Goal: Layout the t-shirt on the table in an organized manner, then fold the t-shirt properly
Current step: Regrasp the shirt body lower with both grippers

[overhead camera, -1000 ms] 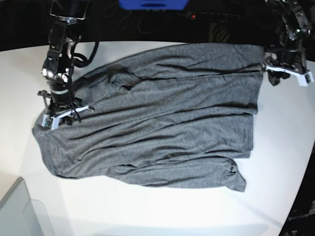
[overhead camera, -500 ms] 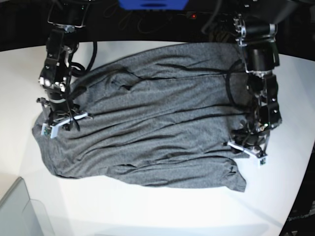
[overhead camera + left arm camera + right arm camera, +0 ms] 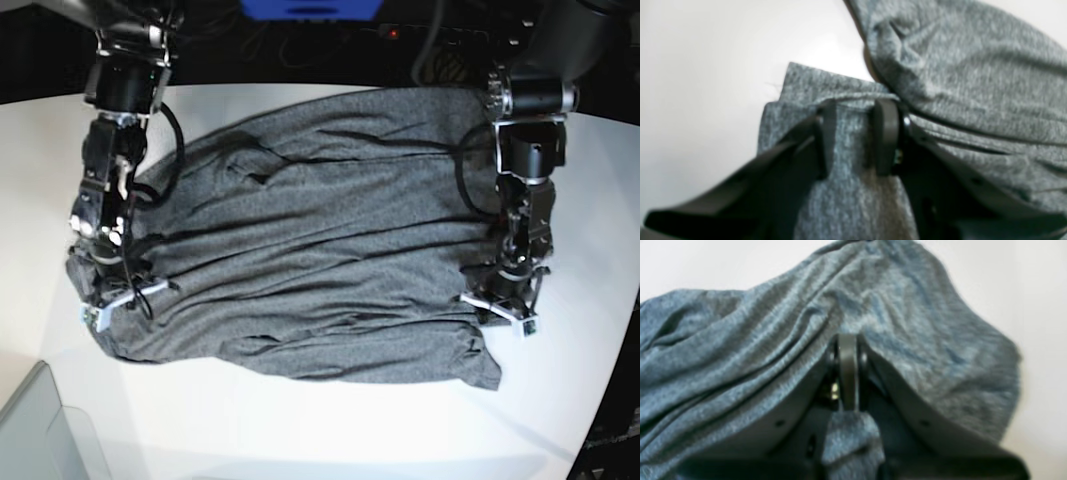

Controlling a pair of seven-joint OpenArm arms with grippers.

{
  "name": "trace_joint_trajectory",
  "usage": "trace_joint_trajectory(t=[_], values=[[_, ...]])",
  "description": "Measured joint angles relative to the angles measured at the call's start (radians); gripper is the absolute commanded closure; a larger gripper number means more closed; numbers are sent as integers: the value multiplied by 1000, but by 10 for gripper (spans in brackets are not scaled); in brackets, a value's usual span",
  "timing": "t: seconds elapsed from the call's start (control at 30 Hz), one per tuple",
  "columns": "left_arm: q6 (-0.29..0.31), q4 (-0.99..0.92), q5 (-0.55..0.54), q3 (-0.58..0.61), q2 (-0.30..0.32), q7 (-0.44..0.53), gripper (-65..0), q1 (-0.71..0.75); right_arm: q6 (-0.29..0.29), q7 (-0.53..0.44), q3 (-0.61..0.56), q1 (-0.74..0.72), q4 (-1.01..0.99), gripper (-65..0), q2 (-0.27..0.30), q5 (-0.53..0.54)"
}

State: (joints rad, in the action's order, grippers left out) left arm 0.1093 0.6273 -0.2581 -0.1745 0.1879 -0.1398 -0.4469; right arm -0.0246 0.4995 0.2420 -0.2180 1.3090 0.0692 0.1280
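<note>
On the base view, the t-shirt (image 3: 320,250) lies spread across the white table (image 3: 300,430), wrinkled, reaching from one arm to the other. The right gripper (image 3: 112,300) sits at the shirt's edge on that view's left, and the left gripper (image 3: 503,308) sits at the shirt's opposite edge, near the lower corner on that view's right. A translucent bin corner (image 3: 40,430) shows at the bottom left, apart from the shirt.

From the left wrist view, the left gripper (image 3: 853,136) has its jaws partly apart, one on each side of a flap of the t-shirt (image 3: 957,73) that runs between them; bare table (image 3: 706,66) shows beside the flap. Whether the jaws are pressing the cloth cannot be told.

From the right wrist view, the right gripper (image 3: 847,370) has its jaws closed together, with nothing held between them, above the t-shirt (image 3: 756,340) lying on the table. Cloth is heaped behind the jaws, and the table (image 3: 1023,290) shows beyond it.
</note>
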Motion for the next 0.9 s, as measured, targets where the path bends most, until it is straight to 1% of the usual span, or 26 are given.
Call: trace_joint_trajectory(t=[0.07,0.23,0.27,0.33,0.47,0.5,0.53,0.63,0.67,0.7,0.73,0.8,0.83,0.9], values=[[-1,-66,0,16,2,55,-191,-32,-1,2,-1,-59,-102,0,-1,3],[-4,-206,3,27,1,139,-191,-113,0,-5,0,-217,-336,0,-3,3],[-4,-228,4,27,0,153,-191,-126,0,-6,0,-249,-383,0,-3,3],[-8,-258,5,27,0,143,-191,-158,0,-21,-1,-313,-491,0,-2,2],[-11,-283,7,27,-3,130,-191,-184,-1,-157,-2,-383,-683,0,15,4],[-9,-283,7,27,-3,131,-191,-183,-8,-222,-2,-389,-726,0,26,8],[-8,-283,7,27,-2,135,-192,-183,-17,-267,-2,-394,-761,0,37,11],[-11,-283,7,27,-2,124,-192,-191,-17,-385,-2,-407,-844,0,71,9],[-11,-283,7,27,-3,118,-192,-194,-15,-411,0,-407,-858,0,84,9],[-11,-282,7,27,-4,118,-193,-196,-3,-418,0,-405,-861,0,98,8],[-11,-281,7,27,-4,119,-194,-197,32,-420,0,-402,-861,0,108,8],[-11,-280,6,26,-4,123,-194,-199,129,-434,3,-401,-862,0,122,6],[-12,-280,6,26,-8,150,-194,-198,151,-433,4,-401,-863,0,128,2],[-15,-280,3,25,-27,206,-194,-198,161,-430,4,-399,-859,0,133,0]])
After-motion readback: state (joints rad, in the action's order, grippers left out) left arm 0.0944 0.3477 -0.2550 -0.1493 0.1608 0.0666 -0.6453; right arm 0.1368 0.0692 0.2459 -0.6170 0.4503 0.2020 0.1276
